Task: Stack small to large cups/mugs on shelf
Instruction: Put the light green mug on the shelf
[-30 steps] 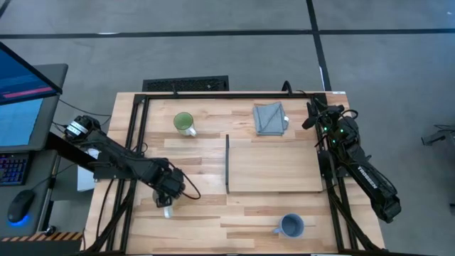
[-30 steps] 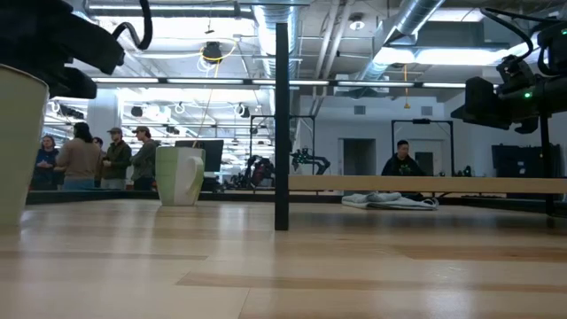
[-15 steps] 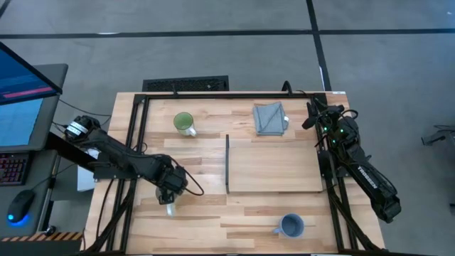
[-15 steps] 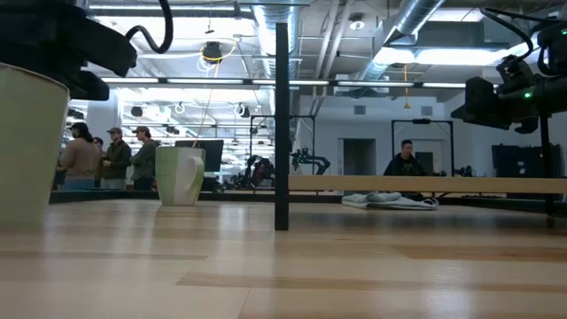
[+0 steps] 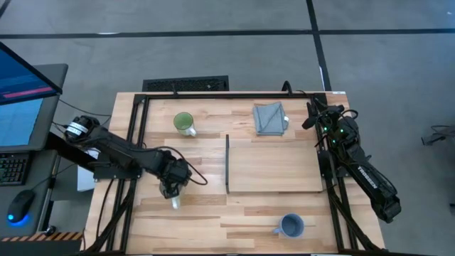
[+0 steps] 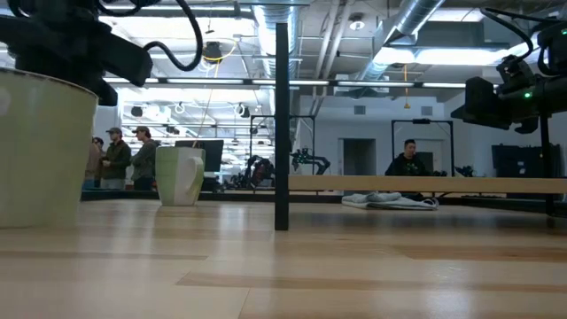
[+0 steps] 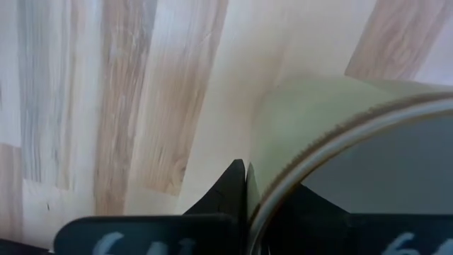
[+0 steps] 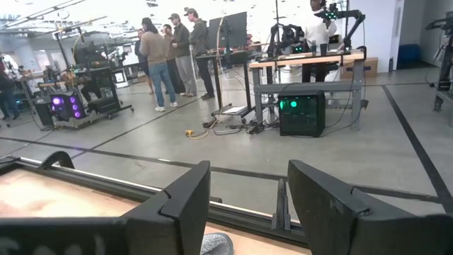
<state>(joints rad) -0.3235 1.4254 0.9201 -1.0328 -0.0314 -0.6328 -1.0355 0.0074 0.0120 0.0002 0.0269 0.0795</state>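
Cream-white mug [image 7: 333, 120], round glazed rim pinched by left claw [image 5: 173, 192].

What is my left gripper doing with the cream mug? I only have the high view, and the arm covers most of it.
Observer: In the left wrist view, one dark finger of the left gripper lies against the outside wall of the cream mug, right at its rim.
Operator: Is the mug upright?
Observer: Yes. The low view shows it upright with its base at the level of the tabletop. I cannot tell whether it touches the wood.
Operator: And the right gripper?
Observer: The right wrist view shows the right gripper open, with nothing between its fingers.
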